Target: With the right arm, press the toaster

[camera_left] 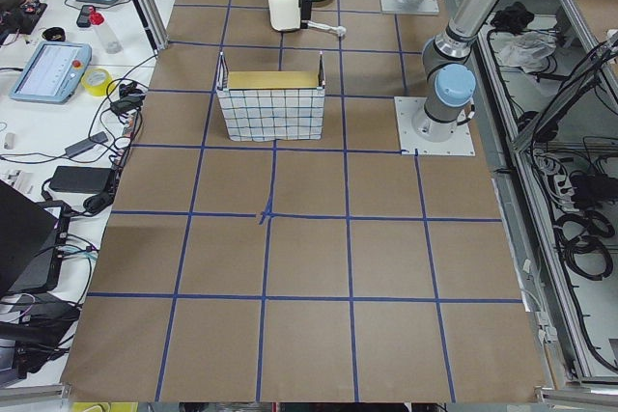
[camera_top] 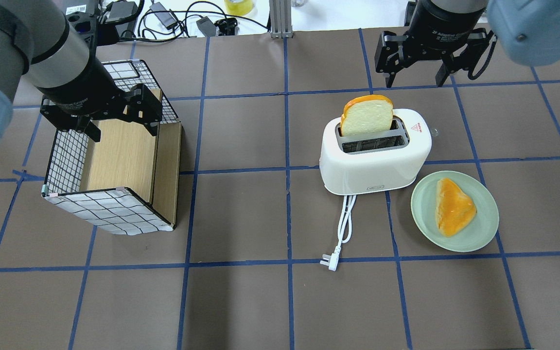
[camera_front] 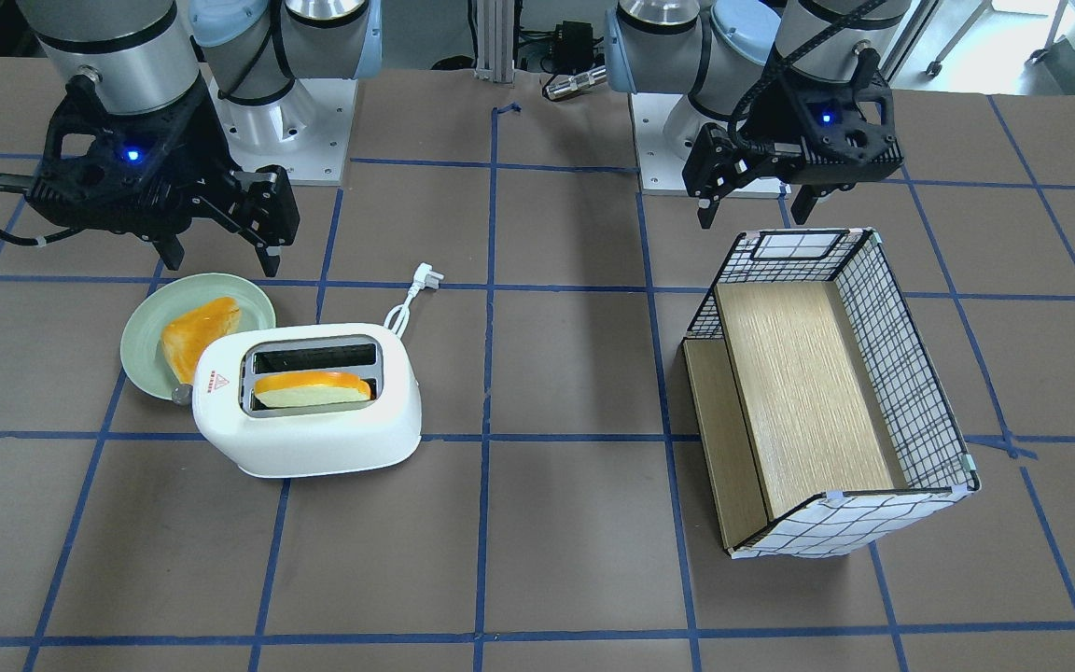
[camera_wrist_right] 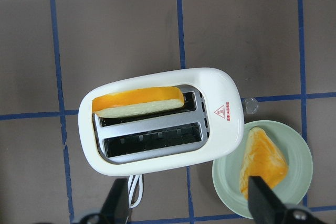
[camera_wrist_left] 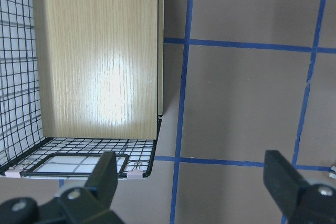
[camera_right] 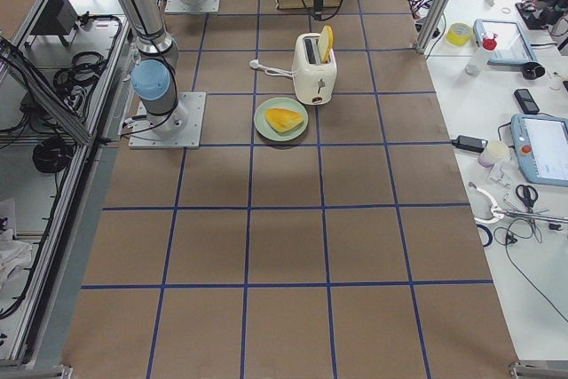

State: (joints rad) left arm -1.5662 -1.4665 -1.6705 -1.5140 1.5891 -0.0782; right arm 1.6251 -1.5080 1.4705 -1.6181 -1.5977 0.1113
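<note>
Right claw (camera_top: 417, 82) wide apart, hanging above white rounded plastic two-slot toaster (camera_top: 375, 163), not touching. Left claw (camera_wrist_left: 191, 182) wide, near black wire-grid basket (camera_top: 110, 211).

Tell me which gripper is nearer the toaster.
Right. The right gripper hovers open almost over the toaster, which sits in the middle of its wrist view. The left gripper hangs open above the grid-lined basket, well away from the toaster.

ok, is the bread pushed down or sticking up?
Sticking up. The bread stands well above the toaster's slot; the other slot is empty. The right gripper hangs open, clear of the toaster.
</note>
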